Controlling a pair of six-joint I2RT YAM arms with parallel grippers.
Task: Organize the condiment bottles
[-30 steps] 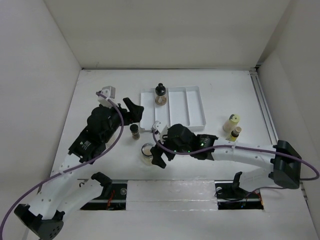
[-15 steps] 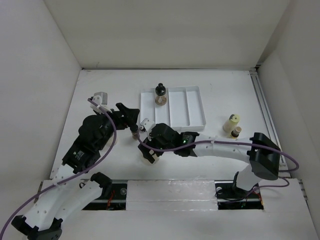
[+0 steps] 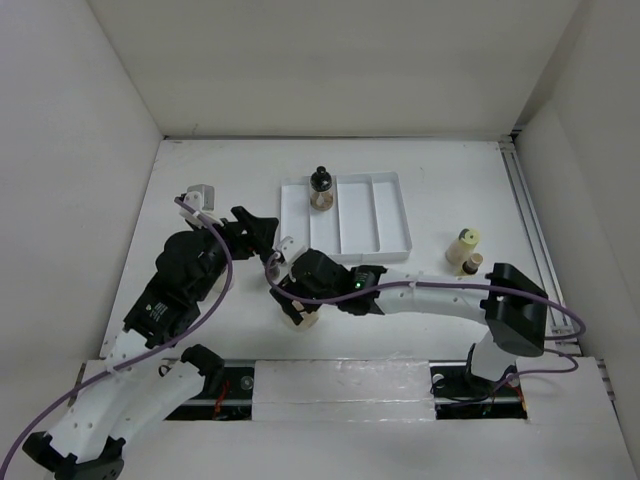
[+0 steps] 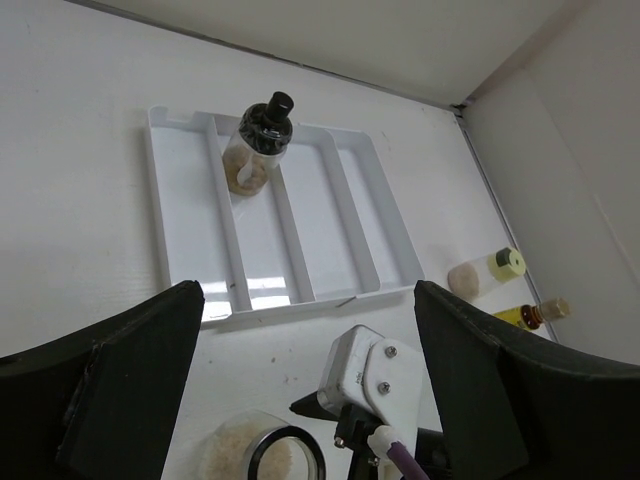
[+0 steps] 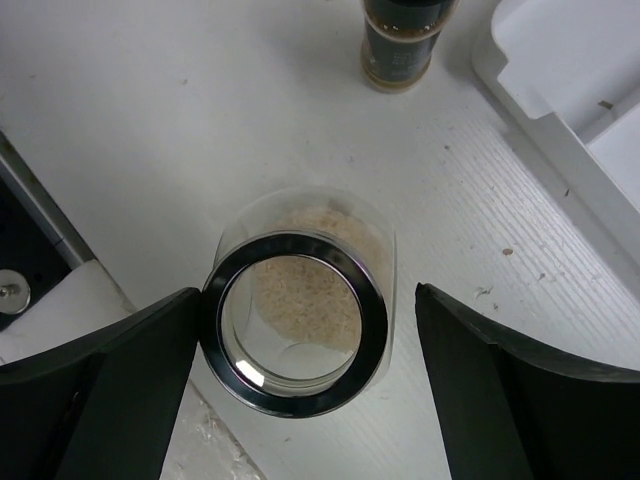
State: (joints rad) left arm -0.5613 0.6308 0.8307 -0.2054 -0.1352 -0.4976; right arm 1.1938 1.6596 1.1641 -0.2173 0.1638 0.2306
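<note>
Condiment jar of clear glass with a silver rim [image 5: 297,335]: straddled, not yet gripped

The jar, part-filled with pale grains, stands upright on the white table [image 5: 150,130], close to its near edge and left of the middle. The right gripper [image 5: 307,300] hangs over it with jaws spread wide, one finger on each side. A strip of table shows between the rim and one finger. The other finger sits so close that contact cannot be ruled out. Nothing is clamped.

The step in hand looks like the pick-up of this jar. The next move calls for closing squarely on the round glass below the rim, firmly, since glass is smooth. After that comes a lift and a carry to a free compartment of the white divided tray [image 3: 390,215], which lies toward the far edge.

Just beyond the jar stands a slim brown spice bottle with a dark label [image 5: 405,40], near the tray's near-left corner. The left gripper [image 4: 308,295] hangs just beside it, jaws wide apart, holding nothing. One round black-capped jar [image 3: 321,188] stands in the tray, toward its far-left corner. A cream bottle with a yellow top [image 3: 464,243] and a small amber bottle [image 3: 472,264] wait side by side toward the table's right edge, outside the tray.
</note>
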